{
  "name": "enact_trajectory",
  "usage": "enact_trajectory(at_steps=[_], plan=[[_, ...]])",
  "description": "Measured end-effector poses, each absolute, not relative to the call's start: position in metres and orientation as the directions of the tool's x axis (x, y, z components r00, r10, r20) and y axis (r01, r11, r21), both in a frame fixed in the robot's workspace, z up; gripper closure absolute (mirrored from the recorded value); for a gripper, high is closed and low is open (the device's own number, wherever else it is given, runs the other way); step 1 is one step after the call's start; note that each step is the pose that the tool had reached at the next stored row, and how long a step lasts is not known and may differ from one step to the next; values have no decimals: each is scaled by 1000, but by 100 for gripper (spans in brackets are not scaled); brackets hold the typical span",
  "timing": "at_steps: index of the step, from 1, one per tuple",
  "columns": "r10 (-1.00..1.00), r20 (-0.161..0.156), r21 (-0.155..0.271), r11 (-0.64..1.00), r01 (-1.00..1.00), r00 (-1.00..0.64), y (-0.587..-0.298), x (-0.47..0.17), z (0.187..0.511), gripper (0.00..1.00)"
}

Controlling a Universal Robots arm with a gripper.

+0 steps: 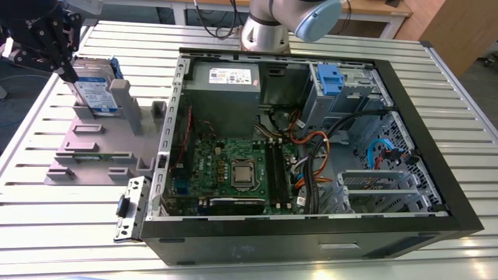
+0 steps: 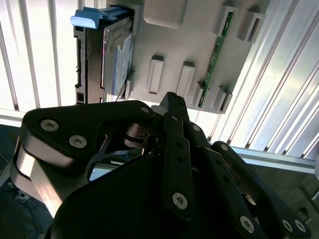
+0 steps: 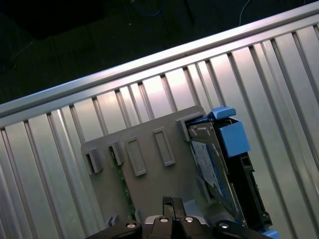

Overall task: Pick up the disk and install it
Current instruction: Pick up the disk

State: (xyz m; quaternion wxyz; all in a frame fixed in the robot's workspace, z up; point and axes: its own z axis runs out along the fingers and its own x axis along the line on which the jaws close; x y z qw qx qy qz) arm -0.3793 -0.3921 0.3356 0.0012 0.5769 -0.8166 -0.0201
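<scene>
One disk (image 1: pixel 97 93), standing on edge in the grey stand (image 1: pixel 90 140), on the exterior view's left of the open PC case (image 1: pixel 272 236). Gripper (image 1: pixel 67 70) hangs close by it, fingers pinched together, holding nothing.

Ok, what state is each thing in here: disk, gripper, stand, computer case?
disk: upright on edge in the grey stand, not installed.
gripper: close by the disk, apart from it.
grey stand: holding the disk.
green circuit board: on edge in a stand slot.
computer case: on its side, panel off, inside exposed.
</scene>
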Motion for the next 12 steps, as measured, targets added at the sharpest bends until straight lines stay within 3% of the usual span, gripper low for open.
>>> enact_trajectory(at_steps=[12], plan=[[-945, -21, 34, 325, -945, -326, -392, -379, 336, 89]])
